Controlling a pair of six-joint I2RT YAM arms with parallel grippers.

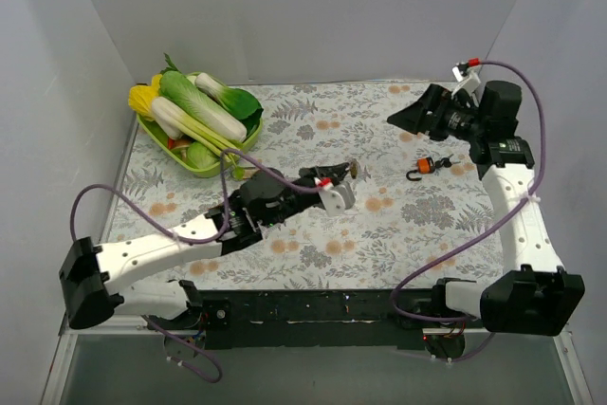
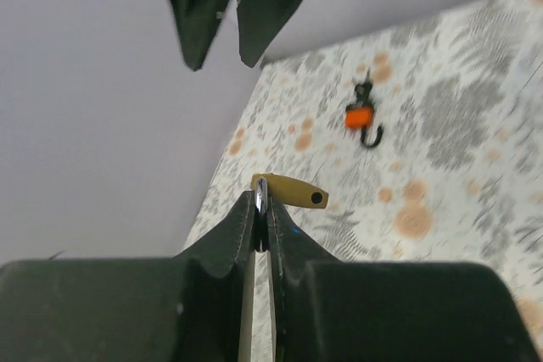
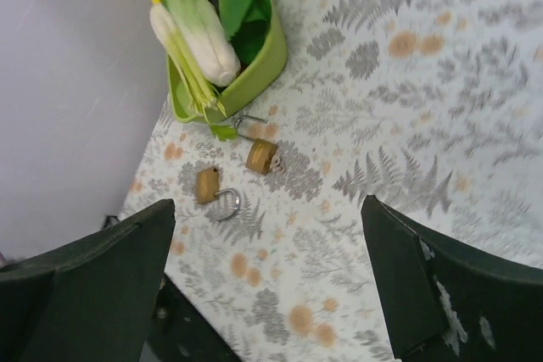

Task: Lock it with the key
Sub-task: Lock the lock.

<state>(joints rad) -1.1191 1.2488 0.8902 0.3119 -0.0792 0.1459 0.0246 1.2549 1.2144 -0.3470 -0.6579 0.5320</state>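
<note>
My left gripper point(image 2: 263, 203) is shut on the silver shackle of a brass padlock point(image 2: 291, 192) and holds it above the table; in the top view it is at the table's middle point(image 1: 343, 175). A small orange and black padlock point(image 1: 424, 167) lies on the cloth to its right, and also shows in the left wrist view point(image 2: 361, 118). My right gripper point(image 1: 406, 120) hangs open and empty above the back right. The right wrist view point(image 3: 267, 203) shows two more brass padlocks, one point(image 3: 262, 156) near the basket and one point(image 3: 208, 184) with its shackle swung open.
A green basket point(image 1: 213, 166) of toy vegetables stands at the back left, also in the right wrist view point(image 3: 254, 74). White walls close in the table on three sides. A floral cloth point(image 1: 379, 225) covers the table.
</note>
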